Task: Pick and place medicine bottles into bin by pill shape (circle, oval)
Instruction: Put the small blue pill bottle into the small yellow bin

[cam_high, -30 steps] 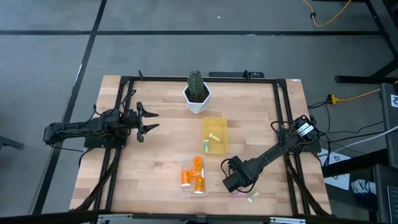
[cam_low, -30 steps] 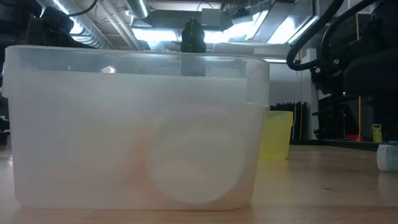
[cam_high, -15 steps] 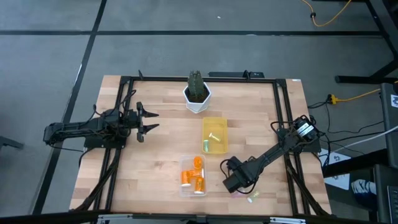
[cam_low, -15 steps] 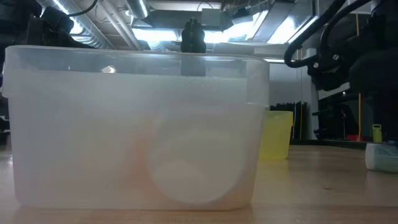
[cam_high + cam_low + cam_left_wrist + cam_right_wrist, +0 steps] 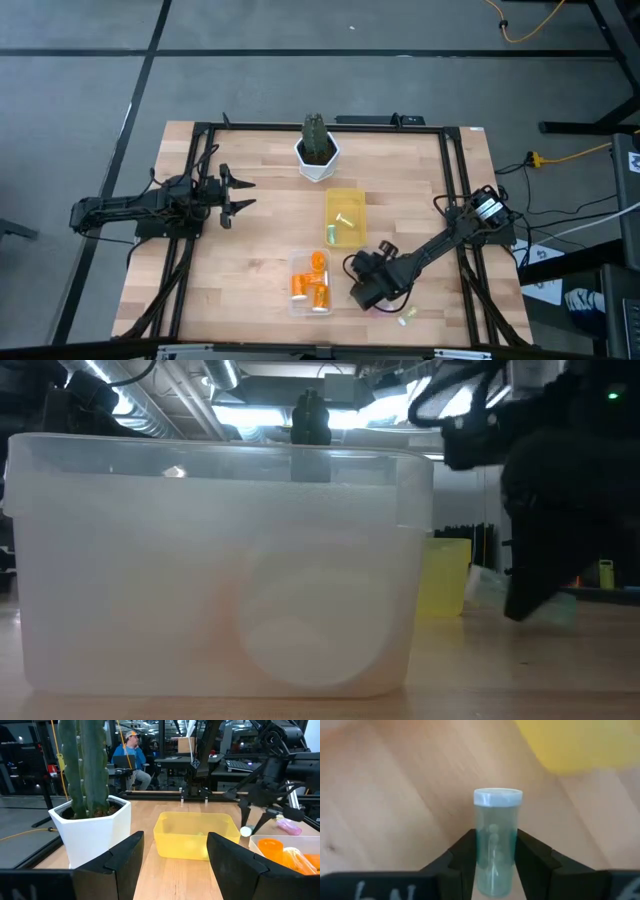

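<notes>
The right gripper [image 5: 495,862] gripped 1 pale green vial [image 5: 496,840] with a white cap between its 2 fingers [image 5: 465,857], holding it clear of the wooden table [image 5: 260,240]. In the high view, this gripper [image 5: 362,291] sat just beside the clear bin [image 5: 310,282], which held orange vials [image 5: 316,291]. The yellow bin [image 5: 345,218] lay nearby, between the clear bin and the white pot [image 5: 317,158] with a cactus. 1 pink vial [image 5: 383,307] and 1 green vial [image 5: 407,318] lay on the table next to the right arm. The left gripper [image 5: 238,192] rested at the table's left side, its fingers [image 5: 125,857] spread wide and empty. No label or writing could be read on any vial or bin.
</notes>
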Robot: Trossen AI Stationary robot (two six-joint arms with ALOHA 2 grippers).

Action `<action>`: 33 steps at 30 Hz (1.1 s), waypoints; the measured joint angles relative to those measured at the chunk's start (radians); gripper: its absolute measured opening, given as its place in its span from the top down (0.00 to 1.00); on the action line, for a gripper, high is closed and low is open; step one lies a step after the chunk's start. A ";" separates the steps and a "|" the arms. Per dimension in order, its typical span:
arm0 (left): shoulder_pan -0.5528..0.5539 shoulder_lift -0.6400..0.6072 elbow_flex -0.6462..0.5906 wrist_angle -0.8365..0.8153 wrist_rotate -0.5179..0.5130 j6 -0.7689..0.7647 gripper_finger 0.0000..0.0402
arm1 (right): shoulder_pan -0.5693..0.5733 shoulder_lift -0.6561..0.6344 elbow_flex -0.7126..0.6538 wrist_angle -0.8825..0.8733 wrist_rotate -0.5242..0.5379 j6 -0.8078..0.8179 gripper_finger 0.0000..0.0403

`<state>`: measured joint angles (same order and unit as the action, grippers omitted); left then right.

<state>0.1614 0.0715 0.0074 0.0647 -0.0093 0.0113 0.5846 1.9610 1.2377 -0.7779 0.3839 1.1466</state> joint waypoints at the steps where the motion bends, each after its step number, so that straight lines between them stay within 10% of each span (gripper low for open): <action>1: 0.000 0.000 0.000 0.000 0.000 0.000 0.47 | -0.001 0.000 0.000 0.016 0.027 -0.030 0.70; 25: 0.000 0.000 0.000 0.000 0.000 0.000 0.47 | -0.060 -0.006 0.030 0.176 0.233 -0.226 0.70; 33: 0.000 0.000 0.000 0.000 0.000 0.000 0.47 | -0.049 -0.008 0.158 0.117 0.449 -0.320 0.70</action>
<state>0.1612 0.0715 0.0074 0.0647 -0.0093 0.0113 0.5358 1.9533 1.3962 -0.6608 0.8329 0.8267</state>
